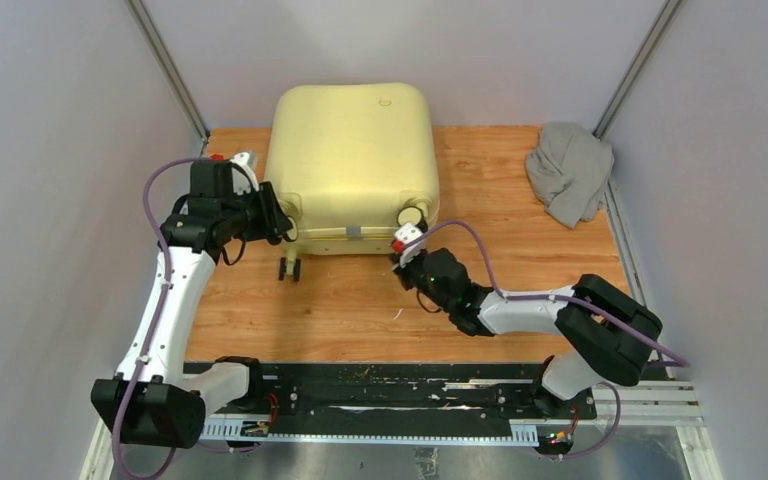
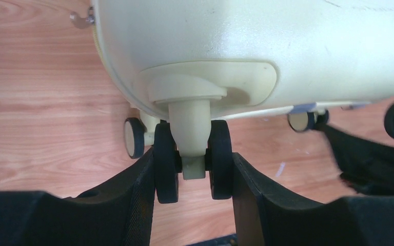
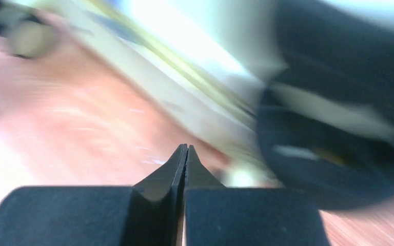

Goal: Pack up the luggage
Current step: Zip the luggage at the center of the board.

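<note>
The luggage (image 1: pixel 352 150) is a pale yellow hard-shell suitcase, lying closed on the wooden table with its wheels toward me. My left gripper (image 1: pixel 282 222) is at its near left corner. In the left wrist view the left gripper (image 2: pixel 193 158) is shut on a black twin wheel (image 2: pixel 166 164), one finger against each outer side, under the shell (image 2: pixel 267 41). My right gripper (image 1: pixel 403 262) is just in front of the near right wheel (image 1: pixel 412 215). It is shut and empty (image 3: pixel 185 148). The right wrist view is blurred, with the shell (image 3: pixel 184 46) as a pale band.
A crumpled grey cloth garment (image 1: pixel 570 170) lies at the table's far right corner. Another suitcase wheel (image 1: pixel 290 268) rests on the wood (image 1: pixel 360 310) below the left gripper. Grey walls close in the table on the left, back and right.
</note>
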{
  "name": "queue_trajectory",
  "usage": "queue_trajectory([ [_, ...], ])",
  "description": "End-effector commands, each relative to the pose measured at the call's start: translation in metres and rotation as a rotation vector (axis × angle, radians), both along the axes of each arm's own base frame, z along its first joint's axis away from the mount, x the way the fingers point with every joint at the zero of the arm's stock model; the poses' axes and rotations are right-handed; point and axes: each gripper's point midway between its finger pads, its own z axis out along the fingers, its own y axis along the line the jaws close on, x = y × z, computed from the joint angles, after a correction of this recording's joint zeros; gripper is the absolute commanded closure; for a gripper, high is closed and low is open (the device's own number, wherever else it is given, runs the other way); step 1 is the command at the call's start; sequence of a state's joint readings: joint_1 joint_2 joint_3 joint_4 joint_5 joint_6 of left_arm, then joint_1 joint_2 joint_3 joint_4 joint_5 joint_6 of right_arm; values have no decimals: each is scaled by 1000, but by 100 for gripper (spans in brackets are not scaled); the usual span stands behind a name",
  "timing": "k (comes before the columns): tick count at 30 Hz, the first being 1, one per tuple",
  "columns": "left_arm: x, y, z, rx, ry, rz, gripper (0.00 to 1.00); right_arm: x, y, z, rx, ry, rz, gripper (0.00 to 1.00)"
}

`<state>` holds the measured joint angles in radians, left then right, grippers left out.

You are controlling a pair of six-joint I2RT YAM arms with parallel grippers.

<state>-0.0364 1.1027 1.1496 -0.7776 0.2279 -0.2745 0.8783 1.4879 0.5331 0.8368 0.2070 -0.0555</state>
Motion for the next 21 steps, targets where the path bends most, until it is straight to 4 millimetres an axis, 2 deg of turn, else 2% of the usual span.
queue_trajectory([
  [1,-9,-79,79,-272,-227,-304,100,-58,84,63,68,-124,344,100],
  [7,-24,-87,63,-295,-190,-340,100,-65,113,70,115,-79,441,100],
  [11,-27,-87,68,-286,-210,-357,100,-59,111,62,118,-50,419,100],
  [14,-23,-83,82,-255,-255,-354,100,-41,84,55,142,-3,331,100],
  [15,-22,-82,88,-244,-273,-352,100,-33,69,53,174,30,285,94],
  [18,-15,-76,103,-196,-326,-339,100,-19,22,48,242,59,158,65],
  [21,-10,-72,110,-161,-347,-339,100,-21,-18,39,263,73,74,51],
])
